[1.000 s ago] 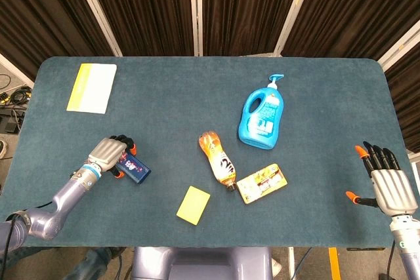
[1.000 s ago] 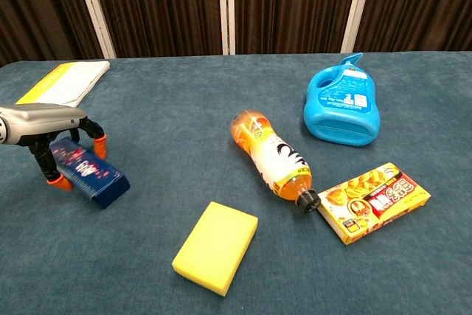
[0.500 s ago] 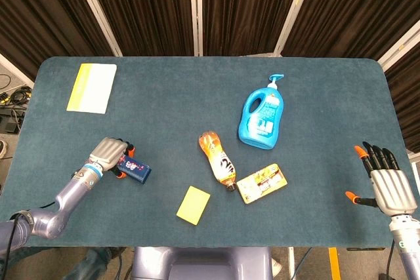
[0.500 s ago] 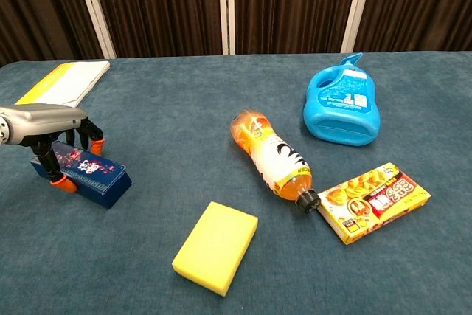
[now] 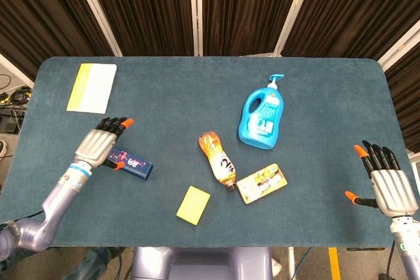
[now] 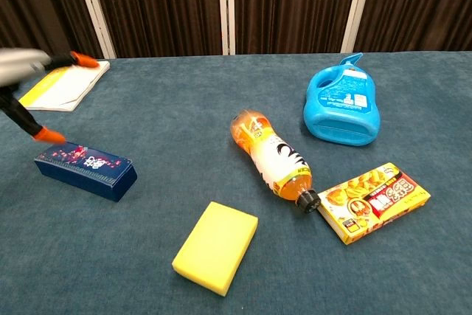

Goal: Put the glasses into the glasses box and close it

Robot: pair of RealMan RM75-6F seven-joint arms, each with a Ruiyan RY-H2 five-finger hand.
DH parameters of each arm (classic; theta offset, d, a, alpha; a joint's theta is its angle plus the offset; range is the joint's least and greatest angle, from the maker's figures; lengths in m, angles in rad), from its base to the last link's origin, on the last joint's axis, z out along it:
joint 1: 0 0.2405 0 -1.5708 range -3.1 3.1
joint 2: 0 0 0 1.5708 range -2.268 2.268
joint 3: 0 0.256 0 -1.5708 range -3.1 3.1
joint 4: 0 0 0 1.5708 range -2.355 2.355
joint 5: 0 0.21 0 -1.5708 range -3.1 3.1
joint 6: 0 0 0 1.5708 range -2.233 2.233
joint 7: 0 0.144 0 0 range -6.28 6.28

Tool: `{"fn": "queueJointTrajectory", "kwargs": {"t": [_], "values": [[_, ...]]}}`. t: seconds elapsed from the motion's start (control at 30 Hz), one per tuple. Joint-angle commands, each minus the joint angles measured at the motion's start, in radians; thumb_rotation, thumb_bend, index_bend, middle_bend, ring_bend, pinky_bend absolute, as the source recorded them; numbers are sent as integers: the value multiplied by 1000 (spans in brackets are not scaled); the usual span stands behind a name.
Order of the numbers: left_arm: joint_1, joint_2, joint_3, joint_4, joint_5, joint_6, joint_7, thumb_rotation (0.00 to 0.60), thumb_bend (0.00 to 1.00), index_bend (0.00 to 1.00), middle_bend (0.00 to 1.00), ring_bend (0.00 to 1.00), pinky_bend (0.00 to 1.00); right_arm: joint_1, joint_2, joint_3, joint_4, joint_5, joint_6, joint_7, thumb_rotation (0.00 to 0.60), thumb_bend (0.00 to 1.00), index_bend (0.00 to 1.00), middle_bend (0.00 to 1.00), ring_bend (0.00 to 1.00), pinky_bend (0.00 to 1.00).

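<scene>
The glasses box (image 5: 133, 164) (image 6: 86, 171) is a dark blue oblong case with a red and white pattern, lying flat and closed on the left of the table. My left hand (image 5: 100, 145) (image 6: 29, 79) hovers just above and to the left of it, fingers spread, holding nothing. My right hand (image 5: 386, 185) stays at the table's right edge, fingers spread and empty; the chest view does not show it. No glasses are visible in either view.
An orange drink bottle (image 5: 217, 159) lies on its side mid-table beside a yellow snack box (image 5: 262, 183). A yellow sponge (image 5: 193, 204) sits near the front edge. A blue detergent bottle (image 5: 262, 115) lies further back, and a yellow-white booklet (image 5: 92, 87) at the back left.
My left hand has let go of the glasses box and risen with fingers spreading. The box now lies flat on the table. The right hand has not moved.
</scene>
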Motion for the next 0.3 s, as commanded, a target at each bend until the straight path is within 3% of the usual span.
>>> {"fn": "queueJointTrajectory", "kwargs": {"t": [0.03,0.13,0.3], "values": [[150,146,-16,-225,68,268,2,563,0,0,0,0,0,-1,1,0,1,-1,2,3,600,0,24,0,0,0],[227,178,11,-290,90,379,43,599,0,0,0,0,0,-3,1,0,5,-4,7,3,600,0,23,0,0,0],[332,172,61,-346,126,533,174,600,0,0,0,0,0,-8,-3,2,11,-13,27,-8,600,0,23,0,0,0]]}}
